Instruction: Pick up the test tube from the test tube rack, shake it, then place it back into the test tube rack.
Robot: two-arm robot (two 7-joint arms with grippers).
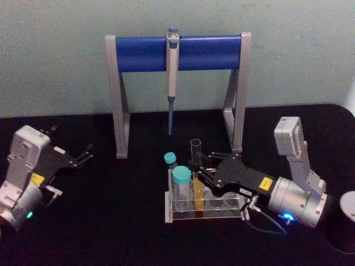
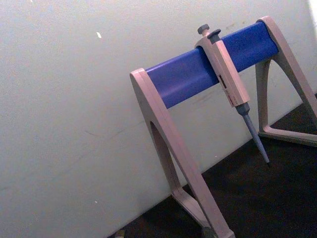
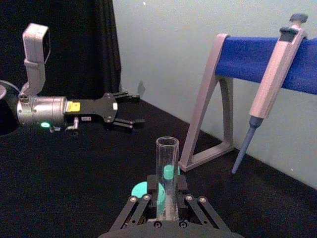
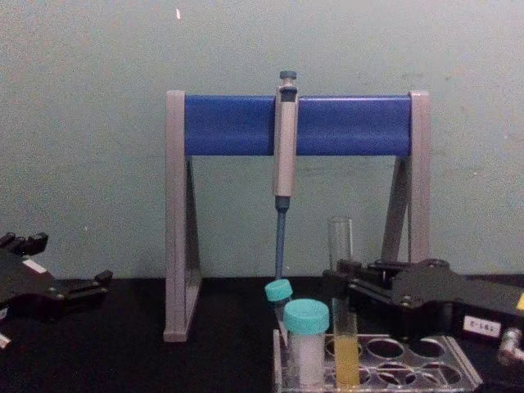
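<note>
The left tool [image 1: 84, 154] lies low on the black desk [image 1: 111, 221], its thin black fingers spread, with open room ahead of them. Just beyond the right tool's tips, two teal-capped tubes [image 1: 181, 176] stand in the clear plastic test tube rack [image 1: 208, 216]. The right tool [image 1: 198, 169] pinches the slender glass test tube [image 1: 196, 148], which stands upright in its hole with yellow liquid low inside. The fingers hide the tube's middle. Behind them, a grey pipette [image 1: 172, 83] hangs from a blue-barred stand [image 1: 144, 54].

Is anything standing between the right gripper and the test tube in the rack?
Nothing visible does. The right gripper is at the test tube itself; the teal-capped tubes stand on the tube's other side.
</note>
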